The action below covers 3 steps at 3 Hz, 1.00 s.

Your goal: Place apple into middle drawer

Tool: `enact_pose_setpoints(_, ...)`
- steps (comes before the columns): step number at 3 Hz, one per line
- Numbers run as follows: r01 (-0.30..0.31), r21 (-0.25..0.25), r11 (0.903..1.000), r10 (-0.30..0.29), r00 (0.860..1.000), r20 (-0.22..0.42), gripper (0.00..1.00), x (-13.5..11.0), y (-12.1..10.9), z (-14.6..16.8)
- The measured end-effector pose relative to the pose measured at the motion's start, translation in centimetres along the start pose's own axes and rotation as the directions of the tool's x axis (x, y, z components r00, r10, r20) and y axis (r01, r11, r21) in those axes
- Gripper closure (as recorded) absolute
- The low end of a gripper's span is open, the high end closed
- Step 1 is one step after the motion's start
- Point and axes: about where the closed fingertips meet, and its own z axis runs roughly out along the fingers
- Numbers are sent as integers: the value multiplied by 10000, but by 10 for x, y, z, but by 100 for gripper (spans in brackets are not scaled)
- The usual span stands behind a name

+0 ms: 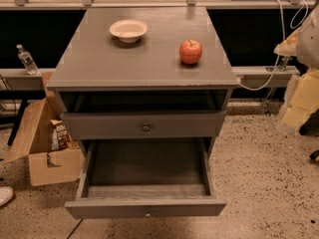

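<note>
The red apple (191,51) stands on the grey cabinet top (99,59), towards its right side. The middle drawer (114,208), with a tiny pale knob on its flat grey front, is pulled far out at the bottom, and its inside shows nothing in it. Above it, the drawer front with the larger dark knob (145,127) is slightly out. My gripper (299,101) shows only as a pale blurred shape at the right edge, to the right of the cabinet and well apart from the apple.
A cream shallow bowl (128,30) sits at the back of the cabinet top. An open cardboard box (40,148) stands on the floor at the left. A water bottle (26,59) stands on a ledge behind it. White cables (279,34) hang at the right.
</note>
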Motion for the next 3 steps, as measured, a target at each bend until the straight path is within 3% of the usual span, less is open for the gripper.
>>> enact_pose_setpoints(1,-44,104,9999,44,10000,71,0,-3,-3,0)
enact_pose_setpoints(2,-324,411,9986,291,9966,774,0,-21,-27,12)
enact_pose_setpoints(3,-764,699,9946,621,9803,1877,0,-53,-75,44)
